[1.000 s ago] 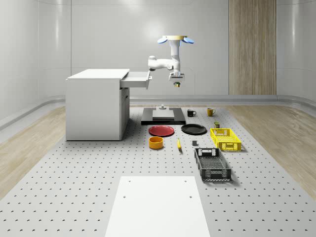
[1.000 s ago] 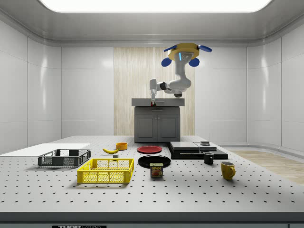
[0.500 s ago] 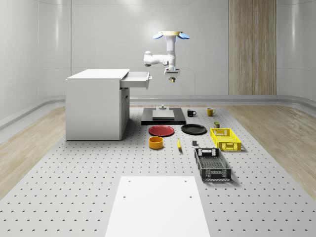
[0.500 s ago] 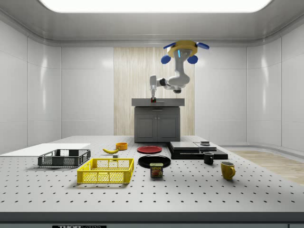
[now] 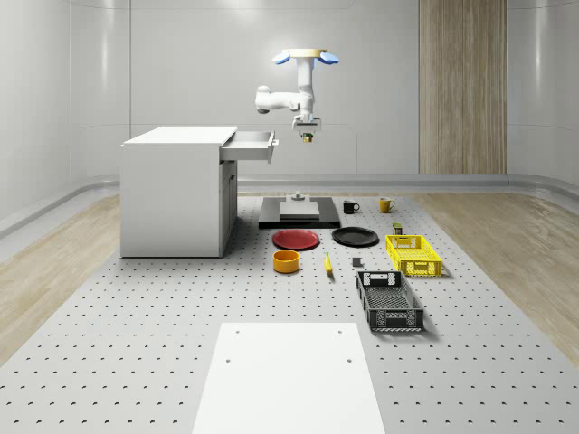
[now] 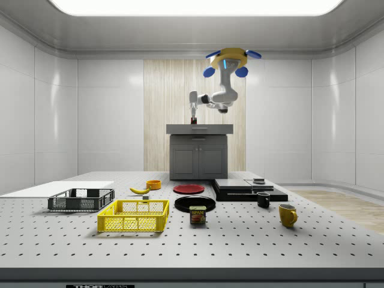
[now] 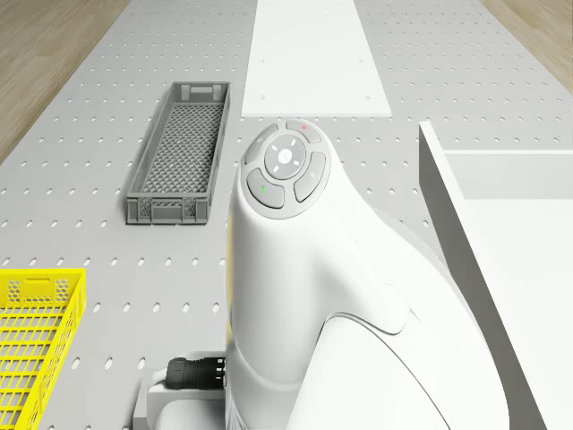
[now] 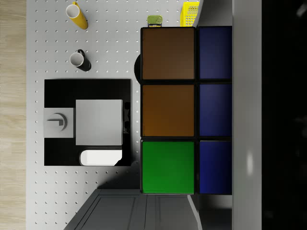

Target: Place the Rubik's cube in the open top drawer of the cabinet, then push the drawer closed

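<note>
One label readable: SPAM tin (image 6: 197,215) | jaws (image 5: 308,138) clenched on Rubik's cube (image 8: 184,110) | drone (image 5: 303,57) hovering beside drawer (image 5: 251,144)

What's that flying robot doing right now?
Drone hovers beside the cabinet. Gripper shut on cube, just short of the open drawer. Nothing between them.

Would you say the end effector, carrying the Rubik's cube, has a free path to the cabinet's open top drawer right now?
Probably yes. The end effector holds the Rubik's cube in the air just off the open top drawer, slightly above its rim, while the drone hovers higher. Nothing stands between them.
</note>
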